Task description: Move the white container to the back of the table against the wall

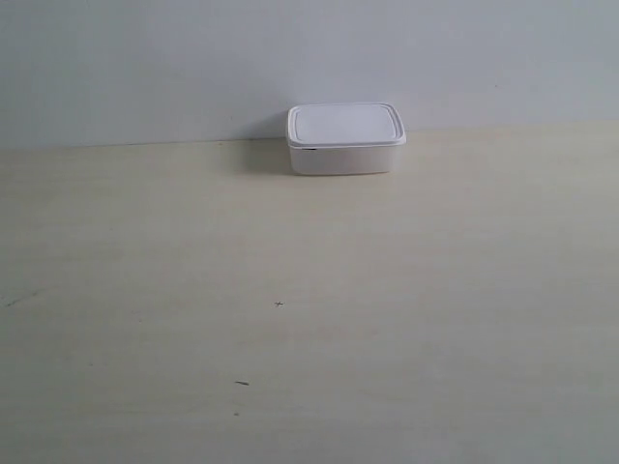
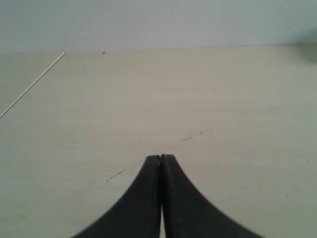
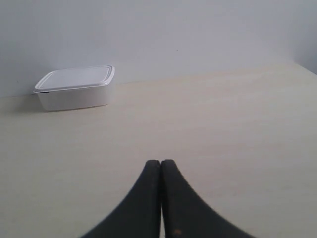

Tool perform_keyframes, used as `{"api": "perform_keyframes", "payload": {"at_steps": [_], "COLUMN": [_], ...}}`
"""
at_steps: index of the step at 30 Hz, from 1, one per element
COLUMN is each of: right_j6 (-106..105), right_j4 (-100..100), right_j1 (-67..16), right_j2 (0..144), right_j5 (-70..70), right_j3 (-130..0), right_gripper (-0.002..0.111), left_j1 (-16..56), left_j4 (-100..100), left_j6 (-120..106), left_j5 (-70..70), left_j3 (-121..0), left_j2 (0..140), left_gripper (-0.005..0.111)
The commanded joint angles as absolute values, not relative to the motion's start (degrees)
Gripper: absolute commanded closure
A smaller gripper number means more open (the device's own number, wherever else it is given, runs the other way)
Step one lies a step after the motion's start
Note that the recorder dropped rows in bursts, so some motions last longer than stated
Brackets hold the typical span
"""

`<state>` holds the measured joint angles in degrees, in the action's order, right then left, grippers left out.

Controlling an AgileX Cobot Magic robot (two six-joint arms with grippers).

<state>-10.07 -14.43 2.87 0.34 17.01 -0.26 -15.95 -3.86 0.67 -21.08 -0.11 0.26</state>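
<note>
White and lidded, the white container [image 1: 345, 140] sits upright at the back of the bench [image 1: 290, 319], close against the wall [image 1: 290, 58]; whether it actually touches the wall cannot be told. The left gripper [image 2: 161, 157] is clenched on nothing, jaws pressed together, low over the bench and out from the wall. The right gripper [image 3: 161, 162] is likewise clenched and empty, well apart from the container, which lies beyond it by the wall.

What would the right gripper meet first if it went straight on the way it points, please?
Likely the wall; the shut right gripper aims over bare table, the white container lying aside.
</note>
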Motion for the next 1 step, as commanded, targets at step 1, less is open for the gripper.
{"api": "perform_keyframes", "payload": {"at_steps": [1], "right_j6": [-10.5], "right_j4": [-14.7], "right_j1": [3.3], "right_j2": [0.0], "right_j5": [17.1], "right_j3": [0.0], "right_gripper": [0.108], "left_j1": [-16.0], "left_j4": [-3.8], "left_j6": [0.6], "left_j5": [-21.1], "left_j3": [0.0], "left_j2": [0.0], "left_gripper": [0.107]}}
